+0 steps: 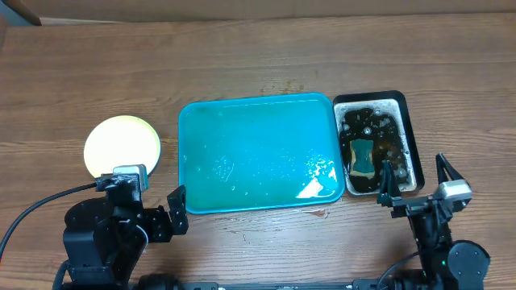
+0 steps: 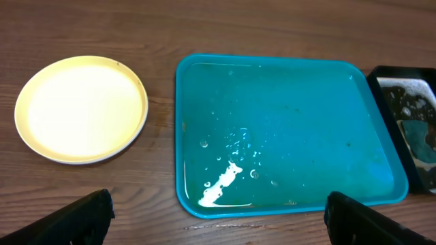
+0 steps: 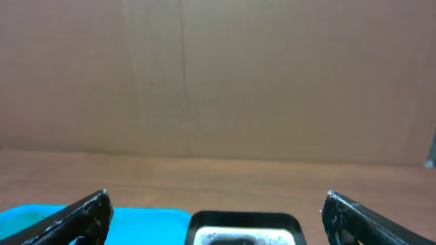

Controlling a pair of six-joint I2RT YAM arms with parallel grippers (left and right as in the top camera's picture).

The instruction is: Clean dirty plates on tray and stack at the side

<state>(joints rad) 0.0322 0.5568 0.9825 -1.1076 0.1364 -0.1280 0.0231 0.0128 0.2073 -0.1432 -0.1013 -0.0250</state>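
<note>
Wooden table bears the wet tray at centre, a yellow-green plate just left of it. Left gripper and right gripper hang near the front edge, both spread wide.

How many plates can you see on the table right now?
1: a pale yellow plate on the table, left of the turquoise tray. None are in the tray. Others may be stacked beneath it, hidden from view.

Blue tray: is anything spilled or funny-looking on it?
Yes. The turquoise tray is wet: water drops and a shiny puddle sit near its front edge. No plate is on it; the yellow plate sits on the table beside it.
</note>
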